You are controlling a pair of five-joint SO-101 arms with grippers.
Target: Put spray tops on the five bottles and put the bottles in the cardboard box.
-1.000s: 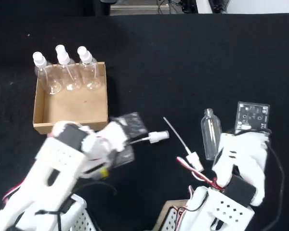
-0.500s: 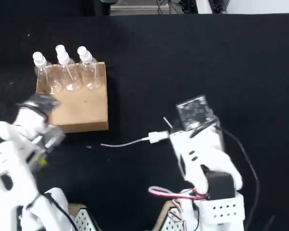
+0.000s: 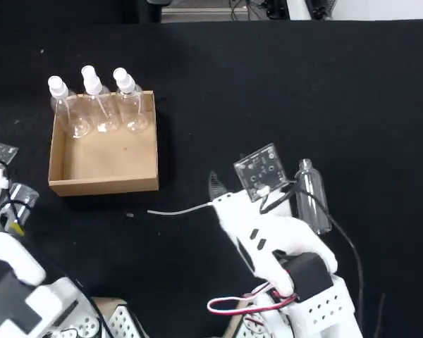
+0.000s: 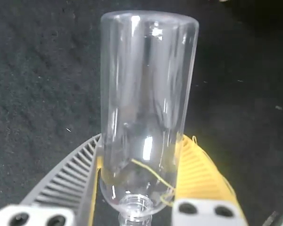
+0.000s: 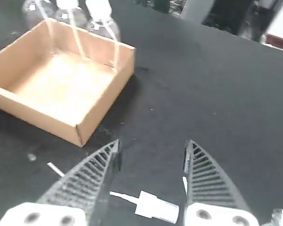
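Gripping clear cylindrical bottle [image 4: 146,94]

likely lab (black-clothed table [image 3: 282,91], cables [image 3: 248,8] behind)

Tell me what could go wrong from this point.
1. The spray top lies flat under the right gripper, jaws open, its thin tube trailing; a poor pinch could bend the tube or flick the top away.
2. The uncapped bottle in the left gripper is smooth; it might slip or twist when the top is pressed on.
3. The loose bottle sits close beside the right arm and could be knocked.
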